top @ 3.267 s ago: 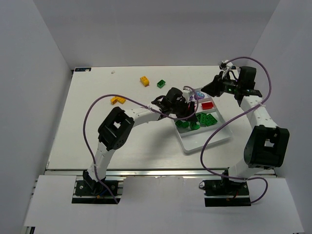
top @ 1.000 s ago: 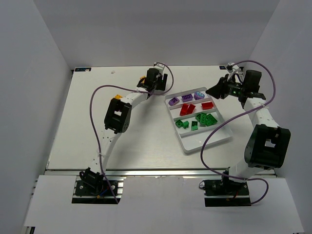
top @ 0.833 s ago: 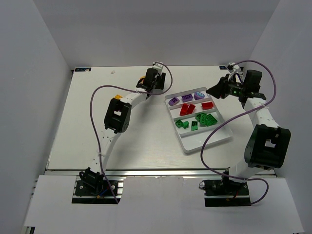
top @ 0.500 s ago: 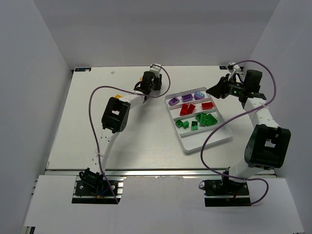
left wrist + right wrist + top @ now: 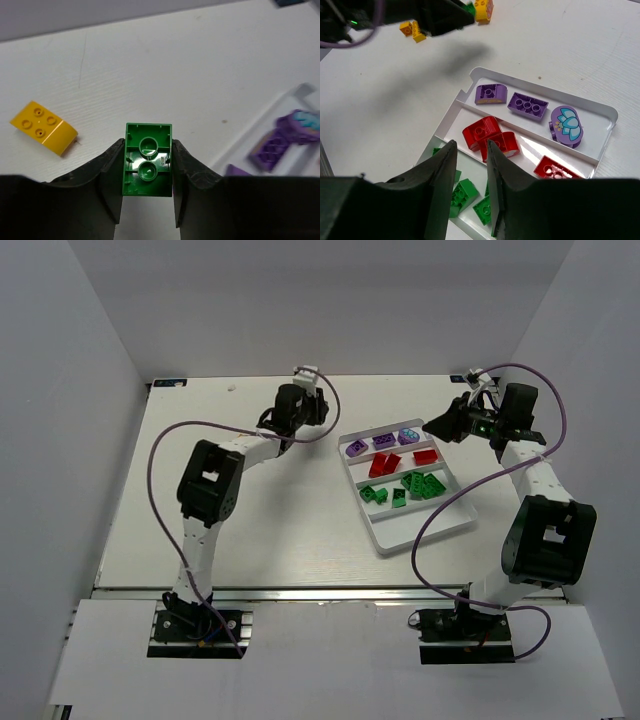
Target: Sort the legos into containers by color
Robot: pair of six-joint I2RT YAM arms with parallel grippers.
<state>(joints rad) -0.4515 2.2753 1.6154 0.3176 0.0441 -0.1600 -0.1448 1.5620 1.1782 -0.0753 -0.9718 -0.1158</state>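
My left gripper has swung left since a moment ago, clamped on a green lego, hollow underside showing; right gripper stands with jaws apart, empty.

From my console I see a white table with a faint grain, boxed in on three sides by plain white walls. A silver metal rail runs along its near edge, with a white board in front of that. At the table's far-left corner sits a small dark strip (too small for me to say what it is), and a little to its right lies a tiny white speck. The left wrist camera shows a thin pencil-like line on the tabletop and a small dark fleck.
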